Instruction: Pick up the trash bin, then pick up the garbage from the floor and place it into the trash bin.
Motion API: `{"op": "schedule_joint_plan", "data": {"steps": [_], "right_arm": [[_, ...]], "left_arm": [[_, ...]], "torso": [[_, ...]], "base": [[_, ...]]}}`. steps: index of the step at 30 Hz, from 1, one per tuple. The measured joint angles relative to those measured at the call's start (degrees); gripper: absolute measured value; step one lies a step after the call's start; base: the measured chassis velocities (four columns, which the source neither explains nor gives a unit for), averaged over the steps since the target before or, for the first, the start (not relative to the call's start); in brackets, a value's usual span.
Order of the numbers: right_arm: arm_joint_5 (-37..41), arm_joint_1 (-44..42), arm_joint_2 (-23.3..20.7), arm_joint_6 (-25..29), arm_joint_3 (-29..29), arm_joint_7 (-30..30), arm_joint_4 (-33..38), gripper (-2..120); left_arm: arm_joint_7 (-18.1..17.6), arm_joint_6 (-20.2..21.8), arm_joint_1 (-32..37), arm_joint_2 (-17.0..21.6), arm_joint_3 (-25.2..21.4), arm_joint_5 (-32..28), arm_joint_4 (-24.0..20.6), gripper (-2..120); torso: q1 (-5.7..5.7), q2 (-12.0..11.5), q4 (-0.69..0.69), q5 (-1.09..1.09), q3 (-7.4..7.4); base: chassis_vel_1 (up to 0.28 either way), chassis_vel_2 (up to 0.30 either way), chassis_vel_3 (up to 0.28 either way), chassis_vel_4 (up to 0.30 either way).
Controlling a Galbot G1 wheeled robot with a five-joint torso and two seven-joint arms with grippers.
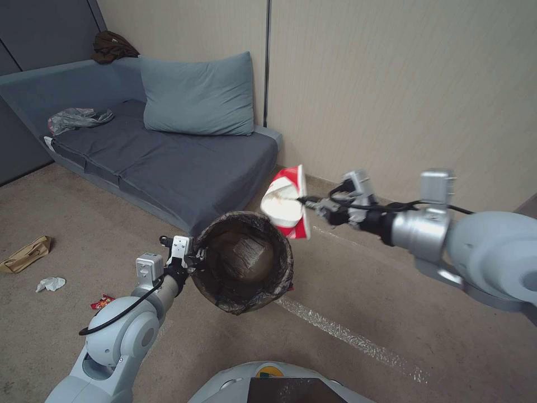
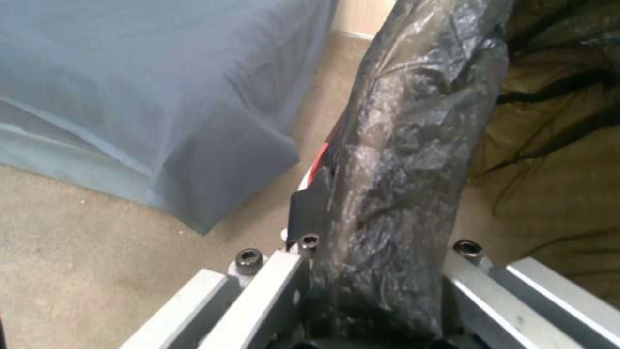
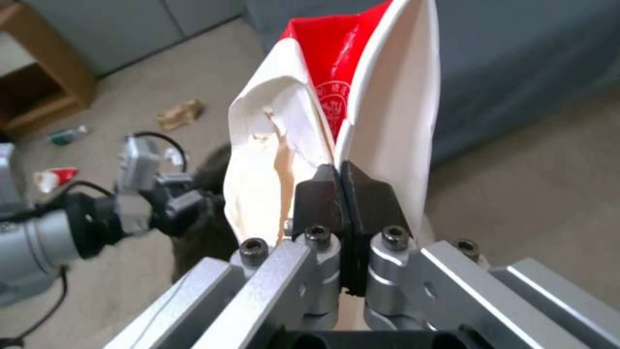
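Carpeted floor (image 1: 347, 291) lies below as the left pincer (image 1: 193, 258), clamped on the trash bin (image 1: 243, 262) rim, tilts its mouth toward the crushed cup (image 1: 286, 202) pinched in the right pincer (image 1: 306, 200), ready for dropping.

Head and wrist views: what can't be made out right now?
- White round plastic trash bin: head view, white wall hidden by dark bag liner.
- Left tool: left wrist view, fingertips covered by liner.
- Crushed red-and-white paper cup: right wrist view, print too blurred to read; right tool pinches it.
- Small red wrapper: head view, too small to identify.
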Motion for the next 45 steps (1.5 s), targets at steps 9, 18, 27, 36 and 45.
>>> {"op": "schedule_joint_plan", "data": {"steps": [9,18,27,36,45], "right_arm": [[-3.1,21.7,12.5,-1.3,-32.0,4.7,-8.2,0],[-5.1,25.1,21.3,-1.3,-42.1,7.9,-14.4,0],[-4.7,24.9,24.1,-1.0,-44.6,12.9,-16.4,10],[-5.5,22.4,22.6,-0.6,-41.1,13.2,-15.1,39],[-6.9,18.1,20.1,-0.4,-35.2,12.7,-11.9,75]], "left_arm": [[0.1,0.0,0.0,-0.2,-1.2,0.1,0.1,0],[0.1,0.0,-0.1,-0.8,-1.9,0.1,-0.3,0],[0.0,0.0,-0.4,-1.4,-1.7,0.7,0.0,0],[-0.1,0.0,-0.8,-1.5,-1.6,0.5,0.0,0],[-0.6,0.0,-1.6,-1.3,-1.5,-0.7,-0.1,0]], "torso": [[0.0,0.0,0.02,-0.05,0.01],[0.0,0.0,-0.01,-0.04,0.01],[0.0,0.0,-0.01,-0.03,0.0],[0.0,0.0,-0.02,-0.02,0.0],[0.0,0.0,-0.01,-0.02,0.0]], "base": [[0.0,0.0,0.0,0.0],[0.0,0.0,0.0,0.0],[0.0,0.0,0.0,0.0],[0.0,0.0,0.0,0.0],[0.0,0.0,0.0,0.0]]}}
